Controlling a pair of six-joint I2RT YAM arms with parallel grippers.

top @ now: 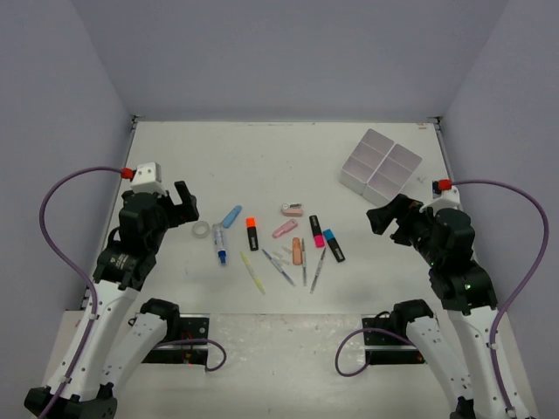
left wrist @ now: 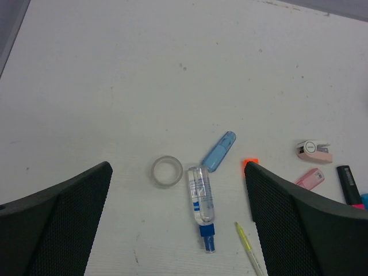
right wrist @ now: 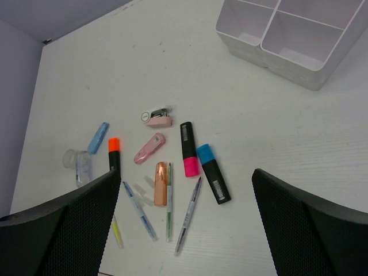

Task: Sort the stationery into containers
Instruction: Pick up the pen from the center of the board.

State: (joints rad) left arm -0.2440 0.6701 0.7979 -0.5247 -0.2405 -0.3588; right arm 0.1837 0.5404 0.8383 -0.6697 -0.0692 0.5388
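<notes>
Top external view shows the stationery (top: 297,251) lying loose on the white desk (top: 262,157), in a cluster midway between the two arms and all of it outside the tray (top: 353,178). That white tray, divided into six compartments, sits tilted at the far right of the desk, well apart from the cluster.

At the cluster's left edge lie a clear tape roll (top: 202,230), a clear bottle with a blue tip (top: 220,244) and a light blue piece (top: 231,216). Toward the right are three black highlighters, capped orange (top: 251,234), pink (top: 316,231) and blue (top: 333,245), with thin pens (top: 278,267) nearest the arms.

The left end effector (top: 186,207) hangs above the desk near the tape roll, fingers spread wide, holding nothing. The right end effector (top: 384,216) is likewise wide apart and empty — it sits between the cluster and the tray, on the tray's near side.
</notes>
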